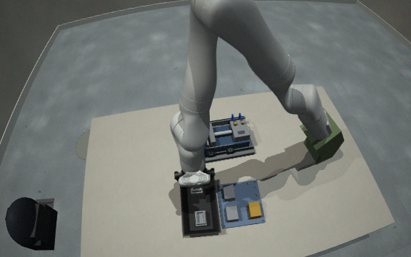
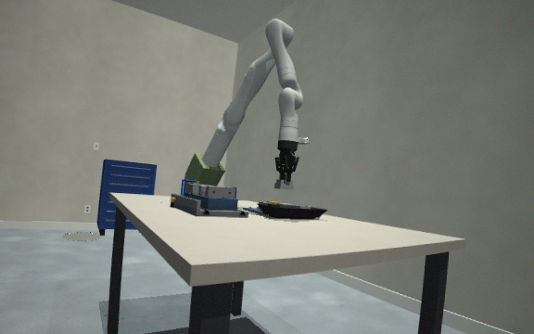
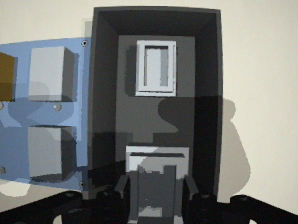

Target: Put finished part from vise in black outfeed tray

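My gripper (image 2: 286, 178) (image 3: 156, 189) is shut on the finished part (image 2: 284, 186) (image 3: 157, 161), a grey block with a pocket on top. It hangs well above the far end of the black outfeed tray (image 1: 183, 214) (image 2: 295, 211) (image 3: 103, 96). Another pocketed part (image 1: 200, 218) (image 3: 157, 67) lies flat at the tray's other end. In the top view the arm's wrist hides the fingers. The blue vise (image 1: 227, 140) (image 2: 209, 200) stands behind the tray, toward the robot base.
A blue plate (image 1: 245, 189) (image 3: 16, 106) beside the tray carries two grey blocks (image 1: 229, 192) (image 1: 232, 213) and a yellow block (image 1: 255, 209). The green robot base (image 1: 325, 144) (image 2: 204, 169) sits at the table's far corner. A blue cabinet (image 2: 125, 195) stands on the floor behind.
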{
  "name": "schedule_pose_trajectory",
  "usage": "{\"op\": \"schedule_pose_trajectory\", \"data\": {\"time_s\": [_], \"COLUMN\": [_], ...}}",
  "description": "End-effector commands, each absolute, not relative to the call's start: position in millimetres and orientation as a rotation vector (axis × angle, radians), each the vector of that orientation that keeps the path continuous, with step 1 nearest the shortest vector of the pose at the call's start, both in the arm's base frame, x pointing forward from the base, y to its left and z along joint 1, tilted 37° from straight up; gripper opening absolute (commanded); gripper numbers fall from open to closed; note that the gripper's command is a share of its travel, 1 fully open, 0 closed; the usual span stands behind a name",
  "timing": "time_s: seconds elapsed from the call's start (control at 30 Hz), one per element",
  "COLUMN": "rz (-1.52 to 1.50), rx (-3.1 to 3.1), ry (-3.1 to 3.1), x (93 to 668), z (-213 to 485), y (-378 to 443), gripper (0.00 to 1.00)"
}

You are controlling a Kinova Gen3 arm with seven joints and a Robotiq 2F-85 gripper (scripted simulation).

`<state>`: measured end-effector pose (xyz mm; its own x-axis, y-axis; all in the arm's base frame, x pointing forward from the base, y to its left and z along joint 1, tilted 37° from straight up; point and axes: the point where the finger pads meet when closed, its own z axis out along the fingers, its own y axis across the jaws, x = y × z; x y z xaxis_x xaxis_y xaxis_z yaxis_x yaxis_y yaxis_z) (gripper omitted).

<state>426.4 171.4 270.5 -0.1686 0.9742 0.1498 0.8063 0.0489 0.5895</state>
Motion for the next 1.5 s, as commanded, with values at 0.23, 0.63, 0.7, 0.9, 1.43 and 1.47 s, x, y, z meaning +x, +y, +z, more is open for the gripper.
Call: {"op": "schedule_pose_trajectory", "data": {"time_s": [0.23, 0.63, 0.7, 0.9, 1.43, 1.47], "rz": [0.816, 0.815, 0.816, 0.821, 0.819, 0.818], "rx": [1.805, 1.806, 1.805, 1.803, 1.804, 1.804], "ry": [2.039, 2.04, 2.039, 2.037, 2.038, 2.038], "x": [433, 442, 445, 453, 465, 465], "z": [261, 248, 246, 239, 222, 220], "y": [171, 175, 175, 179, 183, 183], "gripper": [0.0, 0.0, 0.0, 0.0, 0.0, 0.0]}}
